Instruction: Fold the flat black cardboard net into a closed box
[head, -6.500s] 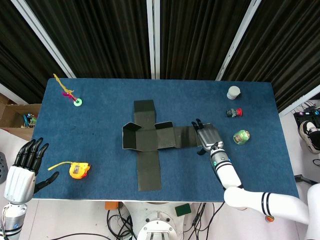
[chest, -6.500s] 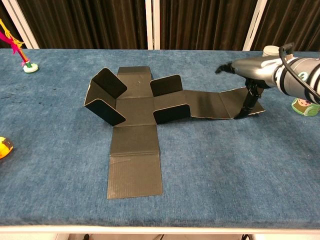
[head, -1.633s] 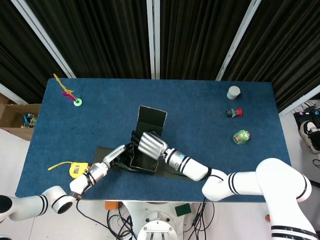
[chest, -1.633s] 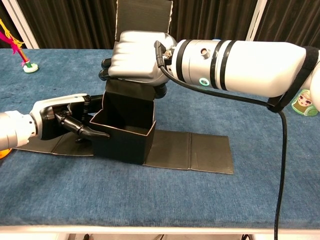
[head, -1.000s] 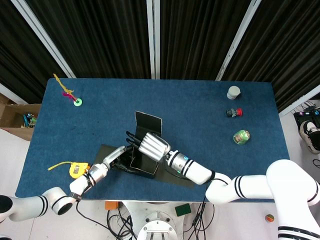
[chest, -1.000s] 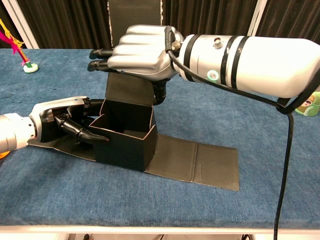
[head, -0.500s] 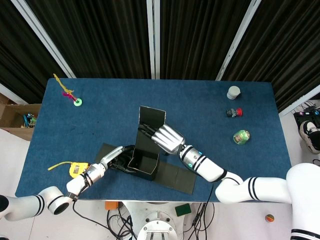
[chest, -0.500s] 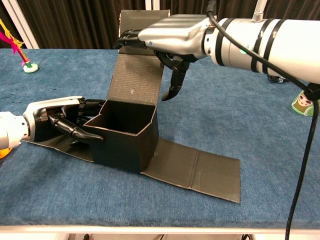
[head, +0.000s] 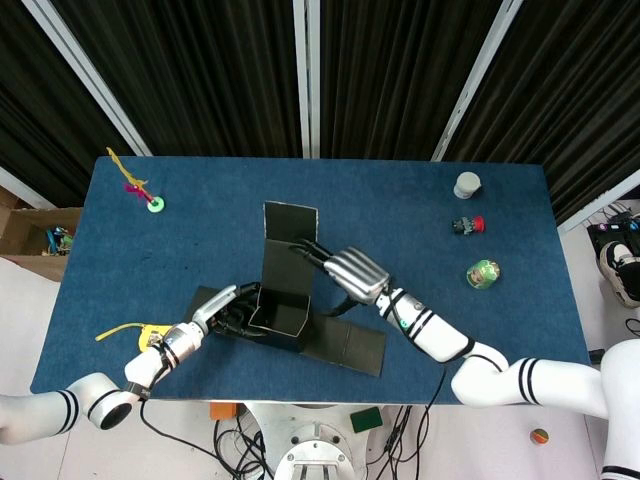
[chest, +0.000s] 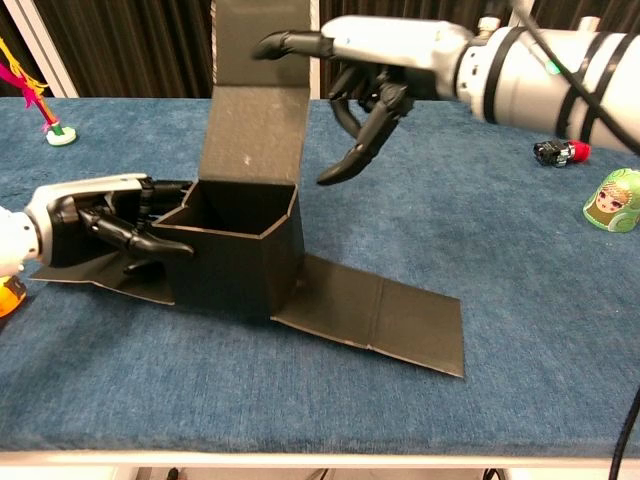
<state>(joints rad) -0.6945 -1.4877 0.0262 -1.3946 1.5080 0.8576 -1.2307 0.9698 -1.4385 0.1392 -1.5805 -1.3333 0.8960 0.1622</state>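
The right robot hand (chest: 375, 75) has lifted off the box (chest: 235, 250), fingers loosely spread at the upright flap (chest: 255, 95); the left robot hand (chest: 100, 225) grips the box's wall, so closing comes next.

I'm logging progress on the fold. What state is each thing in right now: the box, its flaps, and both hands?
Box: partly folded, walls up, top open.
Tall flap: upright, not folded over.
Right flap: flat on the table.
Left hand: fingers against the box's left wall.
Right hand: fingers spread, a fingertip at the tall flap's edge, holding nothing.
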